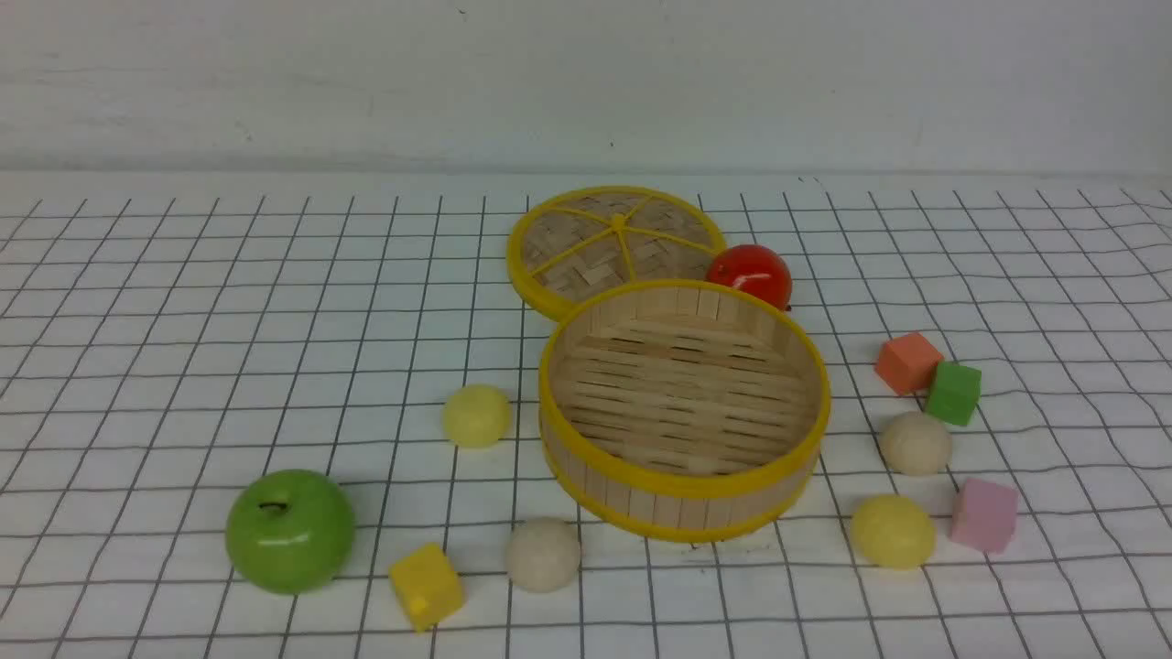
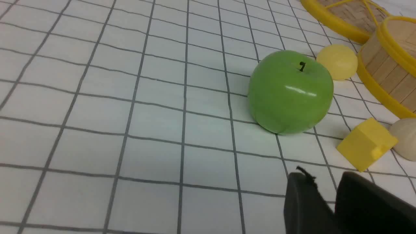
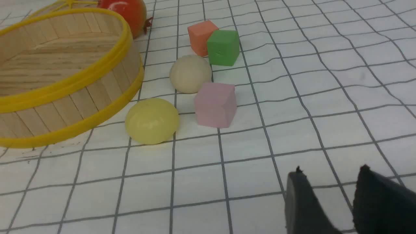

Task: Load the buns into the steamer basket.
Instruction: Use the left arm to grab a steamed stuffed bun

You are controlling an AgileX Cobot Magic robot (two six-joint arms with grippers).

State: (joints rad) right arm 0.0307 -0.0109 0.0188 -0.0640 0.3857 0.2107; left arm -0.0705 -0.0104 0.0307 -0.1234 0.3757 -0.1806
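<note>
- While neither arm reaches into the front view, each wrist view shows its own black fingertips: the left gripper [image 2: 326,182] has its jaws a little apart with nothing between them, above the checked cloth [image 2: 130,136].
- The right gripper [image 3: 331,177] is spread wider, likewise empty, well clear of the steamer basket [image 1: 678,509].
- Closest to the left gripper are the yellow cube [image 1: 426,586] and the green apple [image 1: 289,530], both left of the basket and nearer the robot than it.
- Closest to the right gripper is the pink cube, with the right yellow bun [image 1: 893,531] beside it on the side toward the basket, just off the basket's front right wall.
- The right off-white bun [image 1: 915,443] lies right of the basket, slightly farther back; beyond it the orange cube [image 1: 907,362] and green cube [image 1: 953,393] touch each other.
- The left yellow bun [image 1: 476,415] sits just left of the basket; the left off-white bun [image 1: 542,554] lies near its front left wall.
- All four buns rest on the cloth outside the basket.
- Behind the basket lies the flat woven lid [image 1: 615,245], partly hidden by the far rim, with the red ball [image 1: 750,275] at the basket's back right, beside the lid.
</note>
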